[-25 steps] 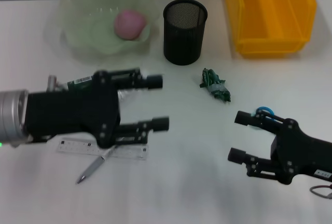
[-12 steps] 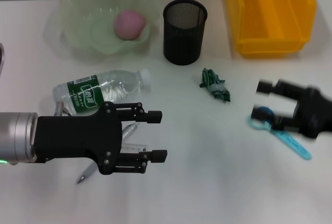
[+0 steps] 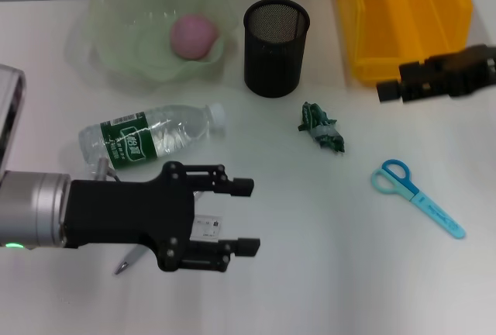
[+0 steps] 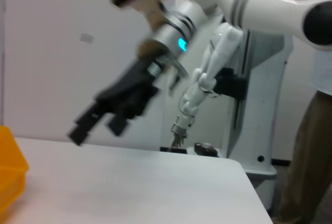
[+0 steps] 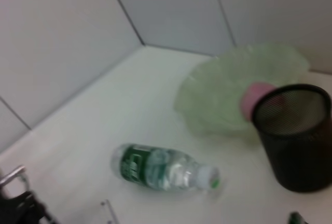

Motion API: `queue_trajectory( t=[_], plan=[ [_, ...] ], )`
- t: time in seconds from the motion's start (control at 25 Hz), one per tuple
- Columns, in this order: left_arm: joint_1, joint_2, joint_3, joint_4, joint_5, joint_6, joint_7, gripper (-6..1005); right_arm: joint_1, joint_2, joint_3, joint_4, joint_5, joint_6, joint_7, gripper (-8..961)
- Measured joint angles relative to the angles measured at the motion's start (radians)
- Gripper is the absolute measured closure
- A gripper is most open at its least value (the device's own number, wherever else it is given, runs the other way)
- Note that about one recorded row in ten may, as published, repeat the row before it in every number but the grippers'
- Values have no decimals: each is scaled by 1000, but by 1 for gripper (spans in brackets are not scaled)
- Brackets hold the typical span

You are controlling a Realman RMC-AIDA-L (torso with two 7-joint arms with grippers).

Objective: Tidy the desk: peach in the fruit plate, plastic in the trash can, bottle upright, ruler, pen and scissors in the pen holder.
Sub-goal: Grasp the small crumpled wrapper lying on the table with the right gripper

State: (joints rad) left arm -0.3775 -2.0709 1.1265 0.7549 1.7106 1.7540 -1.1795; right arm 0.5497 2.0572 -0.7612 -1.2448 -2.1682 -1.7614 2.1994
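Note:
A pink peach (image 3: 194,36) lies in the pale green fruit plate (image 3: 116,56) at the back left. The clear bottle (image 3: 151,135) with a green label lies on its side in front of the plate. My left gripper (image 3: 246,217) hovers open just in front of the bottle, covering most of the white ruler (image 3: 206,225) and the pen (image 3: 129,260). Crumpled green plastic (image 3: 322,128) lies mid-table. The blue scissors (image 3: 418,195) lie at the right. My right gripper (image 3: 397,81) is open, raised by the yellow trash can (image 3: 403,71). The black mesh pen holder (image 3: 277,36) is empty.
The right wrist view shows the bottle (image 5: 163,169), the fruit plate (image 5: 218,105), the peach (image 5: 253,95) and the pen holder (image 5: 295,141). In the left wrist view the right gripper (image 4: 98,128) hangs above the white table (image 4: 129,182).
My right gripper left the spot over the scissors and moved back to the yellow trash can, leaving the scissors on the table. My left gripper shifted toward the front edge, uncovering the bottle.

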Motion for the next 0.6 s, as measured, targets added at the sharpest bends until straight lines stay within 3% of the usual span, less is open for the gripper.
queue_trajectory(
  t=[0.16,0.28,0.6],
  plan=[
    [1,0,38,-1,1,-10,0,295,125,-36,-32,59,-116,10,147,135],
    [6,0,62,-2,-3,-17,1,295,228,-46,-61,158,-242,34,219,135],
    [6,-2,66,-2,-6,-16,12,295,329,-24,-213,245,-397,169,327,134]
  ],
)
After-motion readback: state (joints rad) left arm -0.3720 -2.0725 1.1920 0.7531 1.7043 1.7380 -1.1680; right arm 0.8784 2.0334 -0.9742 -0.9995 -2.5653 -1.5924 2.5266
